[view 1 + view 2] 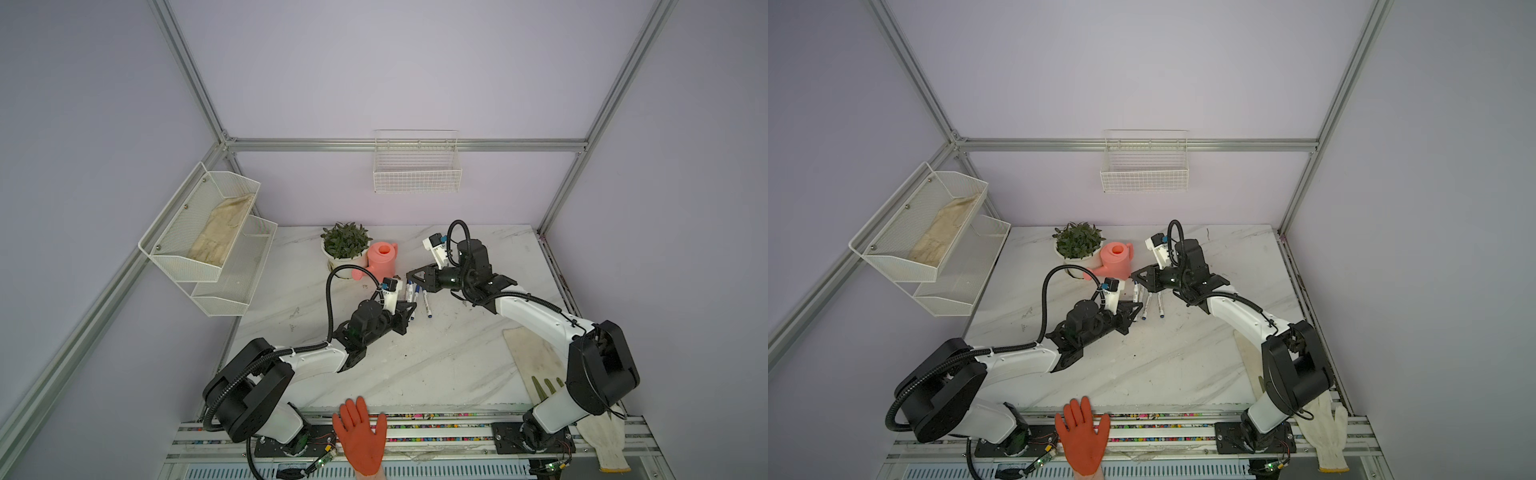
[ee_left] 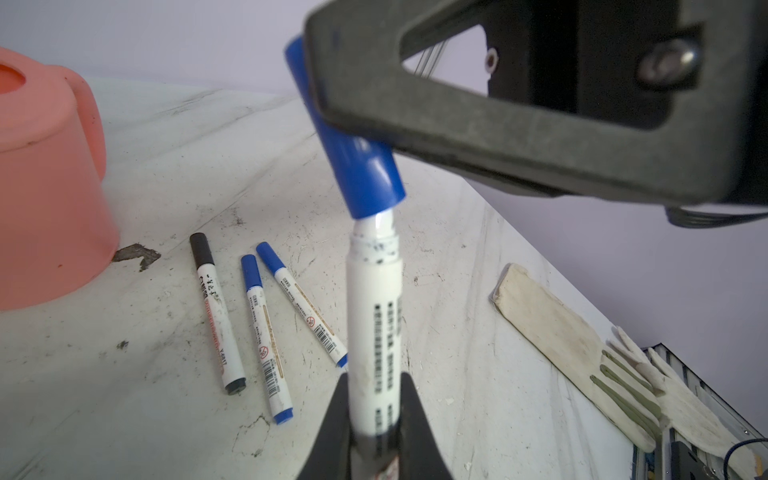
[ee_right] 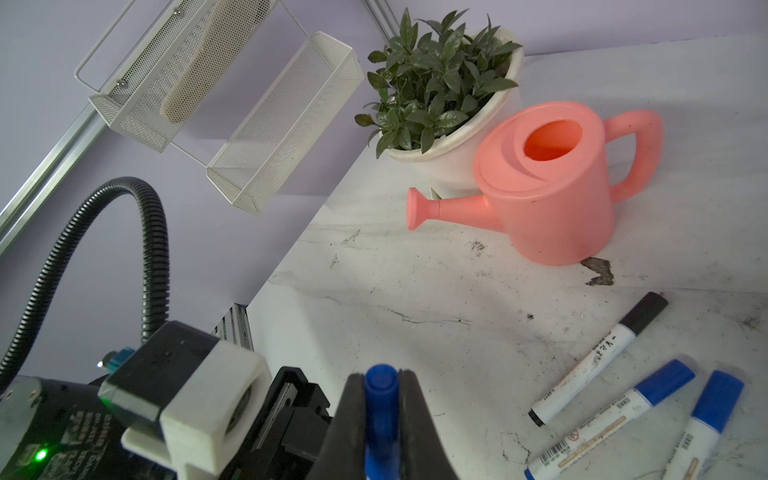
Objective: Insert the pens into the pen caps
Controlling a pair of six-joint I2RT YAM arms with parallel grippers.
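Note:
My left gripper [image 2: 374, 386] is shut on the barrel of a white pen [image 2: 374, 316] that stands up out of its jaws. The pen's tip is inside the open mouth of a blue pen cap [image 2: 357, 158], which leans at an angle to the barrel. The pen's white neck shows below the cap's rim. My right gripper [image 3: 380, 384] is shut on that blue cap [image 3: 380, 399]. In both top views the two grippers [image 1: 411, 308] [image 1: 408, 276] meet tip to tip above the table's middle. Three capped pens lie beside them: one black-capped [image 2: 216, 311] and two blue-capped [image 2: 266, 336] [image 2: 301, 303].
A pink watering can [image 1: 382, 259] and a potted plant [image 1: 345, 243] stand just behind the grippers. A work glove [image 1: 536, 365] lies on the table's right side. An orange-gloved hand [image 1: 360, 436] rests at the front edge. Wire baskets [image 1: 417, 166] hang on the walls.

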